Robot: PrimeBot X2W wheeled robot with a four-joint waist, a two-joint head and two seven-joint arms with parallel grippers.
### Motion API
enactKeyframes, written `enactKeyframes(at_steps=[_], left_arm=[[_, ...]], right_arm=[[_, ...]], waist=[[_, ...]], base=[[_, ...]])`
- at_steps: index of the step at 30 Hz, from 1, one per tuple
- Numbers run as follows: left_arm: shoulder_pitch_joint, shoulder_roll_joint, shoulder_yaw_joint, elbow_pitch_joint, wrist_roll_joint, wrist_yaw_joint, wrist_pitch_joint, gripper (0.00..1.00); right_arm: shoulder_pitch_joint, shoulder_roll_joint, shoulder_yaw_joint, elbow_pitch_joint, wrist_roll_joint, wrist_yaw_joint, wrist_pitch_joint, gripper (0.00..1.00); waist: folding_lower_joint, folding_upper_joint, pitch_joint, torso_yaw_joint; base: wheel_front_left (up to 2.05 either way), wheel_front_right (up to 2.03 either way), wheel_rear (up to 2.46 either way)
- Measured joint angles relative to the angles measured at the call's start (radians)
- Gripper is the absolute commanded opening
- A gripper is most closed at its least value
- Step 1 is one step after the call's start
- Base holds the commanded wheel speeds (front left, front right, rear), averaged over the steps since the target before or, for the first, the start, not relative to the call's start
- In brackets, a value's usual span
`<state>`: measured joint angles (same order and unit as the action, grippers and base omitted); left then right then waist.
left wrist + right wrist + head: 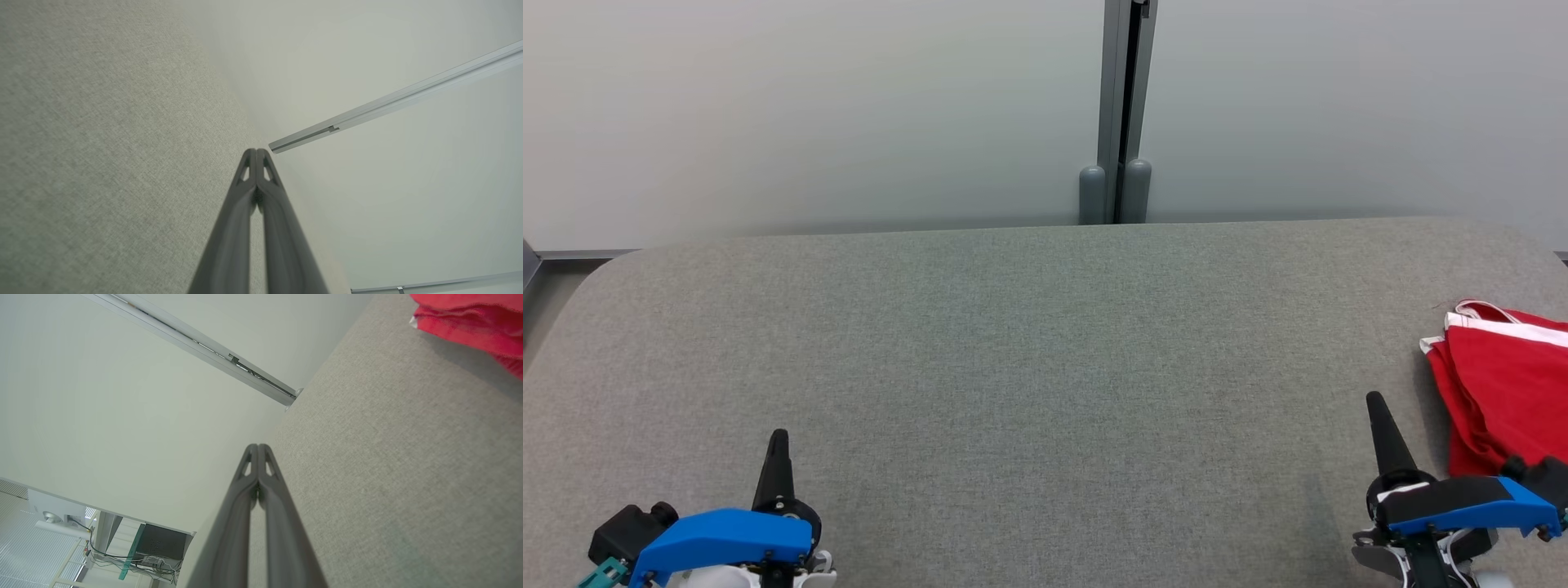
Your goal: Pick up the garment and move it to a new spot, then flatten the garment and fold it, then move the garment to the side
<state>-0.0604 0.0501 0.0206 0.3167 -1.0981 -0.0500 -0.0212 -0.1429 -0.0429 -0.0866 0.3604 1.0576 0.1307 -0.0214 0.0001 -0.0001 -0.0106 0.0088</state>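
At the lower left of the head view, left gripper [778, 445] above the grey fabric-covered table [1045, 367], long dark fingers pointing up the frame, pressed tip to tip, gripping nothing. At the lower right, right gripper [1380, 416] likewise fully closed and empty, with a blue housing at its base. Just right of it, against the right edge of the frame, red garment [1503, 384] with white trim, lying folded in layers on the table and cut off by the frame edge; clear of the right fingertips, though contact with the housing lower down cannot be told. Beyond the table's far edge, pale wall panels [809, 106] and a grey vertical post [1123, 106] at top centre. In the left wrist view, closed fingers rising from the bottom middle, table fabric across the left half, pale wall on the right, a light metal rail [388, 100] slanting through the upper right. In the right wrist view, again closed fingers at bottom centre, table fabric on the right, the garment in the upper right corner, and a dark box with cables [161, 543] at lower left.
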Motion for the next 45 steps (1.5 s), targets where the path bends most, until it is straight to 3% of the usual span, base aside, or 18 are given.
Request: enactKeyframes(at_steps=[45], left_arm=[[-0.029,0.000,0.068,-0.053,-0.385,-0.058,0.101,0.00]], right_arm=[[0.022,-0.002,-0.020,-0.087,0.416,0.000,0.102,0.00]], waist=[[0.0000,0.0002,0.010,-0.006]], base=[[0.00,0.00,0.00]])
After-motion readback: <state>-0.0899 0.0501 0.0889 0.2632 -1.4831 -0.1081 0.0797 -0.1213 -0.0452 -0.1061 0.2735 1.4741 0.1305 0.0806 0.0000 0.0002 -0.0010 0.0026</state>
